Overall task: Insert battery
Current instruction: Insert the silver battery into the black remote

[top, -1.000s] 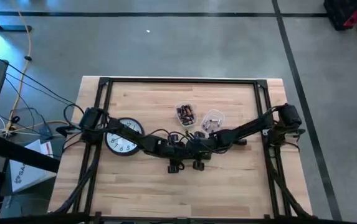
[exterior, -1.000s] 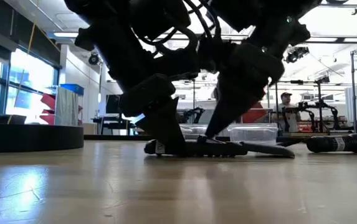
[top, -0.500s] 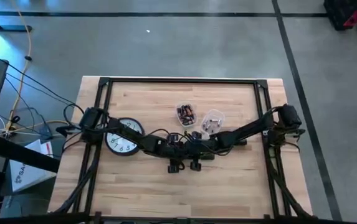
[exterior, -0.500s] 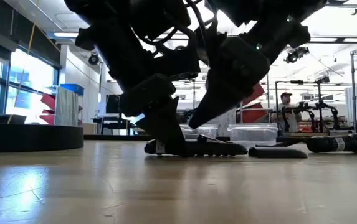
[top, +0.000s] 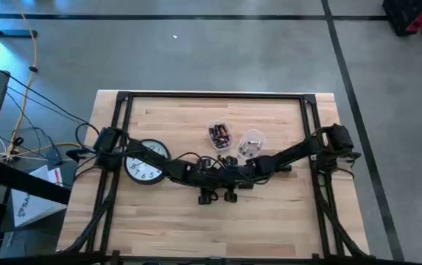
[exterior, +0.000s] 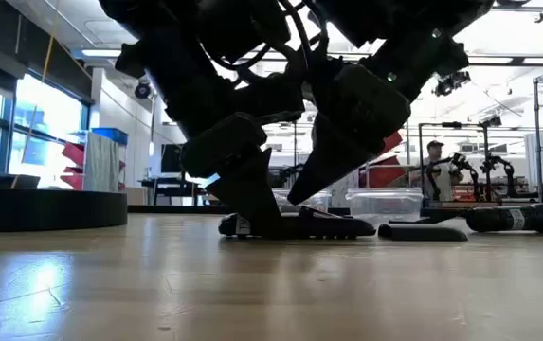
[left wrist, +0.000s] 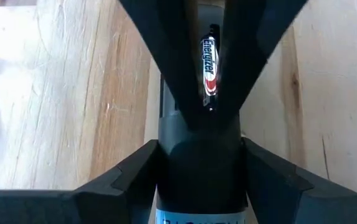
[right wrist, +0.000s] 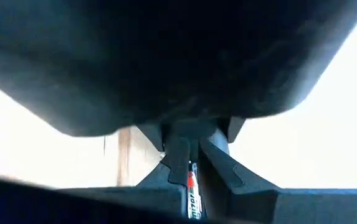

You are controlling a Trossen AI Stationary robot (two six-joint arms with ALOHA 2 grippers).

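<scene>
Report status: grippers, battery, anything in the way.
Both grippers meet low at table centre. Left gripper clamps dark device. Battery lies in its slot. Right gripper close over it.

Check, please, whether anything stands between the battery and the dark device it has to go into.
Nothing visible does: the battery, just under the right gripper, is in the slot of the dark device clamped by the left gripper.

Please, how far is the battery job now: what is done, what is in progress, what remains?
Done: the battery lies in the device's slot. In hand: the left pincer clamps the dark device on the table, and the right pincer is close over the battery. Left: seating it fully, which I cannot confirm, then releasing.
</scene>
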